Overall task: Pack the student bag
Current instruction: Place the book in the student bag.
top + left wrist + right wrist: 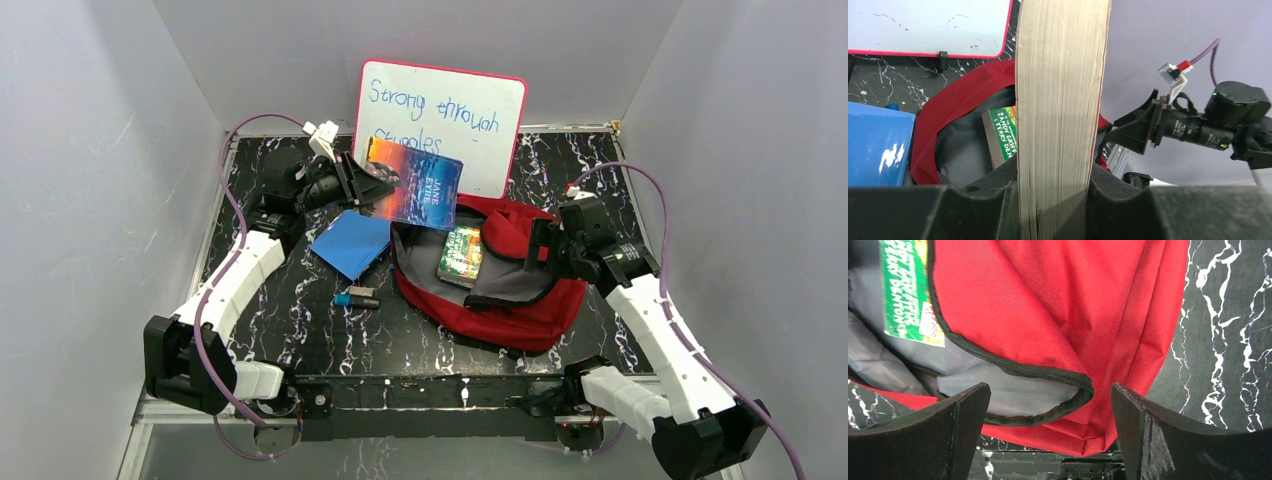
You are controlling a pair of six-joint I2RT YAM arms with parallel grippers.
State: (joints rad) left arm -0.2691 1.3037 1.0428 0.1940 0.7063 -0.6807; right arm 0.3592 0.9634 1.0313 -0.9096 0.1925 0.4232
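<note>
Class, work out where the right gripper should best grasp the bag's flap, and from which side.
Grip the flap at its zippered rim, coming from the right of the bag. That thin, loose edge lies folded back over the red fabric and sits between the jaws of the open right gripper.

Robot lab test cell: plain grey walls (80, 150) around a black marbled table (300, 310).

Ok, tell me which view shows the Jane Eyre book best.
Top external: the Jane Eyre book shows its front cover and title, held by the left hand. Left wrist shows only its page edges between the fingers; right wrist does not show it.
</note>
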